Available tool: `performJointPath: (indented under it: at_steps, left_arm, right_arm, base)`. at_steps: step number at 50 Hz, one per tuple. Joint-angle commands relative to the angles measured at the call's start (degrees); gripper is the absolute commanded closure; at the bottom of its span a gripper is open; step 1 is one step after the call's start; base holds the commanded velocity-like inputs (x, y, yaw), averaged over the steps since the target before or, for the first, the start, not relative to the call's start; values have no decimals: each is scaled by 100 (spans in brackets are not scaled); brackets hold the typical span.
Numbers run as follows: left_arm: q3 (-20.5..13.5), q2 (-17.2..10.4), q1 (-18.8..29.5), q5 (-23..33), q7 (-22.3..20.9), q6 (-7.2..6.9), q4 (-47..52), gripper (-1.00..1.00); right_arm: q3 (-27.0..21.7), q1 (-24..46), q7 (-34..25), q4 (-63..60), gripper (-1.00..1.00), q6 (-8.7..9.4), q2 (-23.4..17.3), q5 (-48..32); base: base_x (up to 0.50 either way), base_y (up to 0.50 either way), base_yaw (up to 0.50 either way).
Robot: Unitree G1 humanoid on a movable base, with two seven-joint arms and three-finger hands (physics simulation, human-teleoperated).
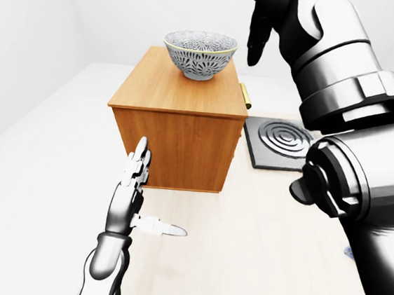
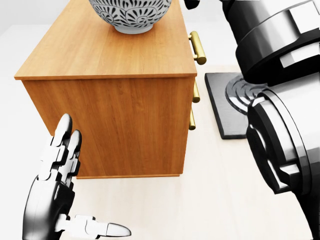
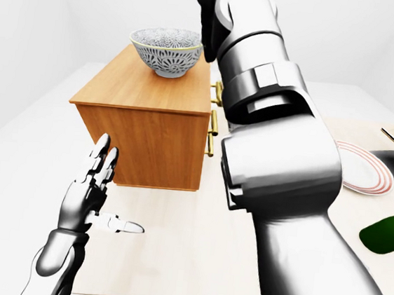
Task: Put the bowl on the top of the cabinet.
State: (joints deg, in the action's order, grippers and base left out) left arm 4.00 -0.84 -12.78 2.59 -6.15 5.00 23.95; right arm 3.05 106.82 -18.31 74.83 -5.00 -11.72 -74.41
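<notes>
I see the patterned grey-white ceramic bowl upright, mouth up, atop the wooden cabinet. My right hand hangs spread at its 3 o'clock; left hand wide, empty.

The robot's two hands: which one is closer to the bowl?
The right hand, raised just right of the bowl on the cabinet. The left hand hangs open far lower, beside the cabinet's side.

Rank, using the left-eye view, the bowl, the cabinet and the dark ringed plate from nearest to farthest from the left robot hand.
From the left robot hand:
1. Cabinet, just right of the fingertips.
2. Bowl, up on the cabinet top.
3. Dark ringed plate, on the table beyond the cabinet's right side.
</notes>
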Motion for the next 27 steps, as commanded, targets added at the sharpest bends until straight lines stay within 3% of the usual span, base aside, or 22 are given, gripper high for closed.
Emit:
performJointPath:
  at_steps: [1,12,27]
  left_arm:
    - [-32,6,54,-22,2,0,-41,-100]
    - [-51,15,98,-22,6,0,-164,-100]
    - [-39,26,135,-5,13,0,-250,-100]
  right_arm:
    - [-158,707,-313,125,-100,0,-753,-120]
    - [-274,1314,-481,192,-100,0,-1454,-442]
    - [-490,1318,-724,246,-100,0,-2345,-966]
  base:
    - [0,0,0]
    - [0,0,0]
    - [0,0,0]
